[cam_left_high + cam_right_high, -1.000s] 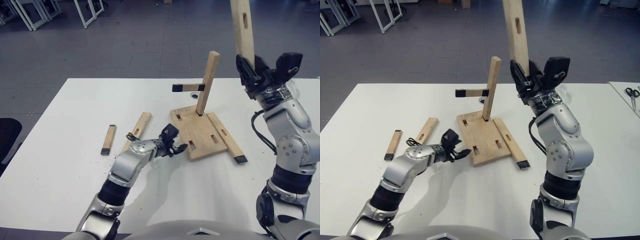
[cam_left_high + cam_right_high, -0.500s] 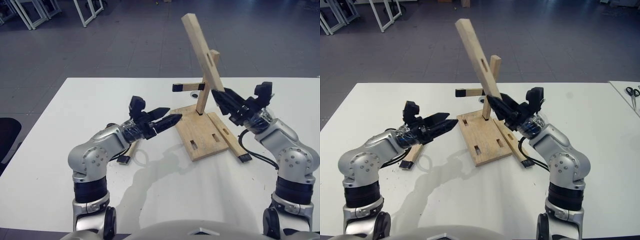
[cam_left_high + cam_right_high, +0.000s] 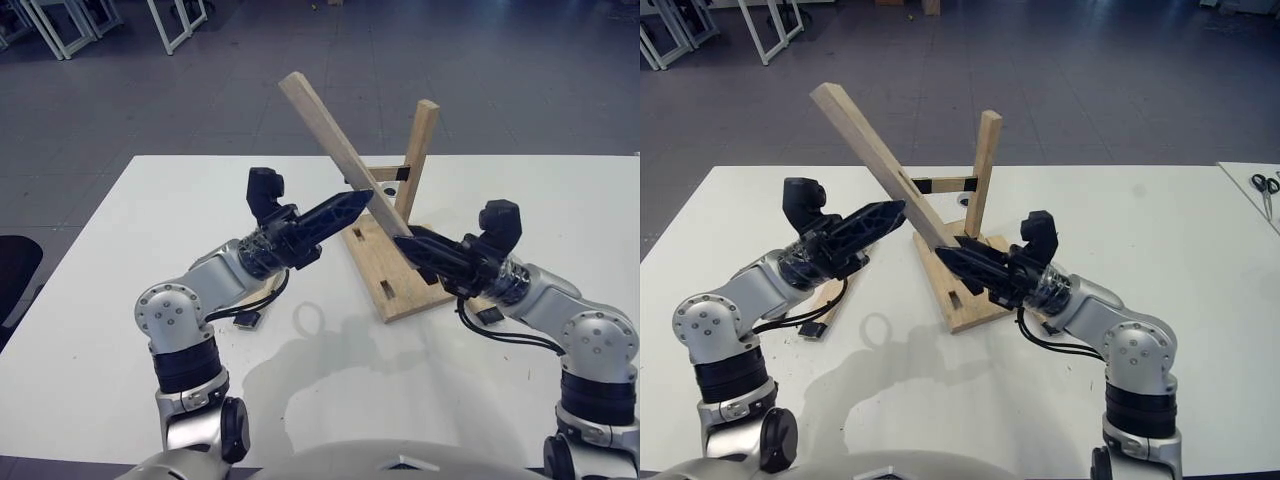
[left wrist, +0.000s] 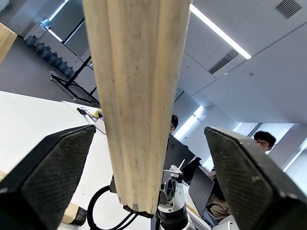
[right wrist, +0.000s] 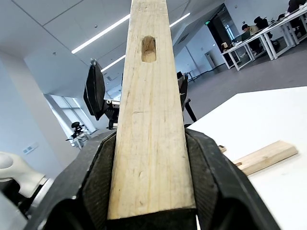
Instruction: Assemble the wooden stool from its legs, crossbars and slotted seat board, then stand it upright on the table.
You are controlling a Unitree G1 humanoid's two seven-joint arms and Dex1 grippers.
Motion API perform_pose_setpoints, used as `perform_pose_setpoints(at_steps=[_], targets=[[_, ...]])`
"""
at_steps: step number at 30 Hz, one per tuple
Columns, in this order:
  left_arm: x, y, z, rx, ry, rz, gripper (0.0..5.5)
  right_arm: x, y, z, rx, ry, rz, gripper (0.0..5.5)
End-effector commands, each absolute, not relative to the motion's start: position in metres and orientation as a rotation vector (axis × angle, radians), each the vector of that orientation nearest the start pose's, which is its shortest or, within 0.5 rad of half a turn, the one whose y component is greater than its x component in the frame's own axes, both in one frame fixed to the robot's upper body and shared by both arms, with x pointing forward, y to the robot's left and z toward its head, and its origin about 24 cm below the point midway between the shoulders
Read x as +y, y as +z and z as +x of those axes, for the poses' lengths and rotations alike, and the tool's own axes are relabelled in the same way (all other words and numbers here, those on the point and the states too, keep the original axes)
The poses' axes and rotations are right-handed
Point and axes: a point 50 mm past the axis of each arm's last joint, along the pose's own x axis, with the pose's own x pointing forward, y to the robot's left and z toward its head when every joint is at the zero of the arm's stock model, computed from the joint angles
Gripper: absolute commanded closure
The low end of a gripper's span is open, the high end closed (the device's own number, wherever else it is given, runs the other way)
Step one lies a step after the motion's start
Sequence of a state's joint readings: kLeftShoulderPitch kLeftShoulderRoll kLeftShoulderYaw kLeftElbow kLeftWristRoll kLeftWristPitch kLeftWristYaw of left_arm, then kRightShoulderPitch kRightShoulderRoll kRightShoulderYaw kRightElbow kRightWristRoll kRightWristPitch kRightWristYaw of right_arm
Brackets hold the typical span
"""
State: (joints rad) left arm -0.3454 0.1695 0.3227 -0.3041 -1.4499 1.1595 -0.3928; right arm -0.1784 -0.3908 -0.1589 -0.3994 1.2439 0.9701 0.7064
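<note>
- Between the right gripper's (image 3: 412,243) jaws sits the lower end of a wooden leg (image 3: 330,135); they are clamped firmly on its two flat faces, as the right wrist view shows.
- From that grip the leg rises on a slant toward the robot's left, its oval slot facing the wrist camera and its free end high above the table (image 3: 100,260).
- Partway up the leg, the left gripper (image 3: 355,203) has its jaws spread wide, one on each side of the wood with a clear gap on both sides, holding nothing.
- Just behind the slanted leg, another leg (image 3: 418,150) stands upright in the seat board (image 3: 385,270), with a crossbar (image 3: 388,172) jutting from it toward the robot's left.
- A loose piece (image 3: 828,296) lies on the table beneath the left forearm.
- The step looks like taking a second hold on the leg. To do it well, centre the left jaws, close them squarely on the flat faces, and keep the right grip until they bite.
- Swinging the leg risks knocking the upright one out of its slot, so keep the two apart.
</note>
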Motion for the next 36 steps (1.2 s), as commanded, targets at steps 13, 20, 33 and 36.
perform_pose_setpoints(at_steps=[13, 20, 33, 36], targets=[[0.128, 0.185, 0.239, 0.162, -1.364, -0.739, 2.67, -0.137, 0.148, 0.207, 0.277, 1.425, 0.764, 3.49], [0.133, 0.168, 0.243, 0.263, -1.292, -0.712, 3.44, -0.137, 0.144, 0.209, 0.271, 1.371, 0.671, 3.49], [0.193, 0.177, 0.272, 0.124, -1.031, -0.637, 3.45, -0.175, 0.12, 0.217, 0.398, 1.183, 0.255, 2.17], [0.207, 0.178, 0.282, 0.055, -0.922, -0.511, 3.45, -0.194, 0.115, 0.243, 0.392, 0.976, 0.051, 2.17]])
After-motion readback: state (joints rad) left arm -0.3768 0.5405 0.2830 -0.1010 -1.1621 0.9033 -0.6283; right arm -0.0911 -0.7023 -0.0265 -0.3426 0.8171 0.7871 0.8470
